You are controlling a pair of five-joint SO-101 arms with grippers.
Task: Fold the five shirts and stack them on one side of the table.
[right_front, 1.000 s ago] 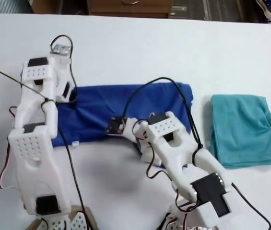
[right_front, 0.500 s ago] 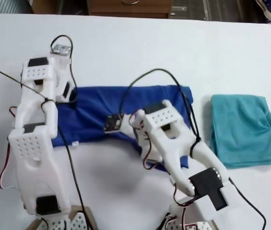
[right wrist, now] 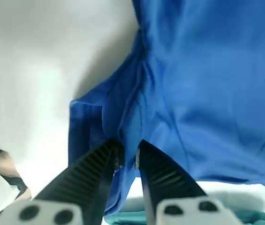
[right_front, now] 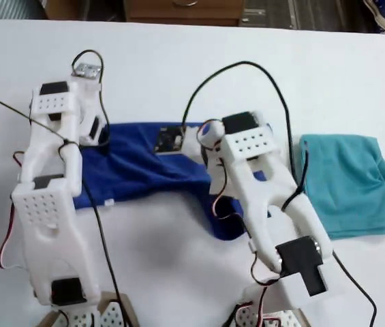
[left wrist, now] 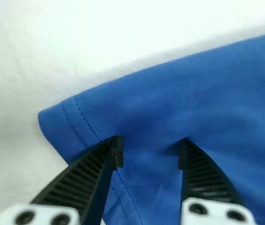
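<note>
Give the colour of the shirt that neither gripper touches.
Teal: the folded shirt, clearest in the high view.

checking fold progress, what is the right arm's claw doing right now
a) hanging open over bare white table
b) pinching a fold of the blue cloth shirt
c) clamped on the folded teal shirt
b: in the right wrist view the right claw is closed on a bunched fold of the blue cloth shirt, while the folded teal cloth shirt lies ungripped beside it.
</note>
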